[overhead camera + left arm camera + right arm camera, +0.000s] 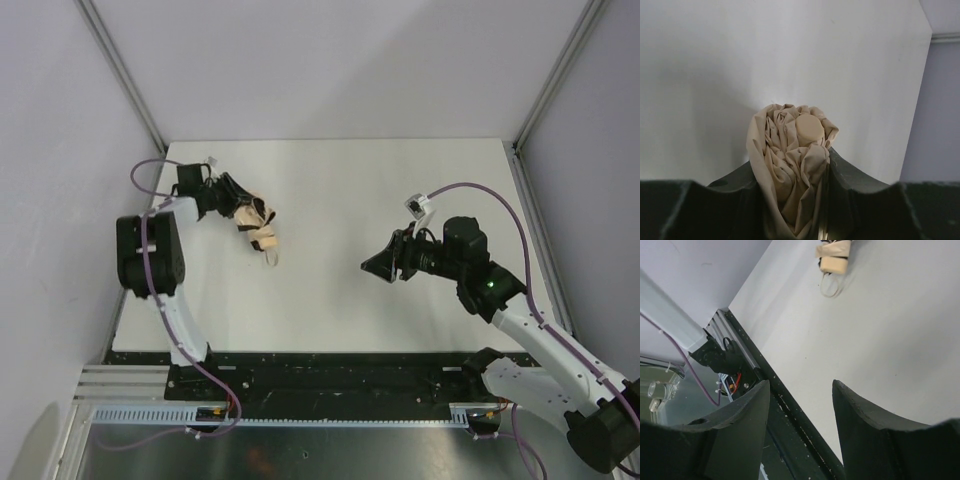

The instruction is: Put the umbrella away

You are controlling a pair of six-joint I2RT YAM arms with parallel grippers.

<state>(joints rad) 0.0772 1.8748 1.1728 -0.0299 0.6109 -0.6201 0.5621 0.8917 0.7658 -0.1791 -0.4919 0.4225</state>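
One compact folding umbrella [256,222], collapsed but loosely bunched, strap loop [272,258] trailing, is pinched at ten o'clock over the table [400,180] by the part-closed left gripper [232,198]; right gripper [385,263] at three o'clock half open, empty; collapsing judged done, tidying and stowing left.

umbrella [790,170] canopy: beige cloth, matt, heavily creased.
handle [809,129]: pale, smooth, satin; probably wood, view too soft to confirm.
left fingers [865,200]: dark matt plastic.
surface [400,200]: white, smooth, matt.
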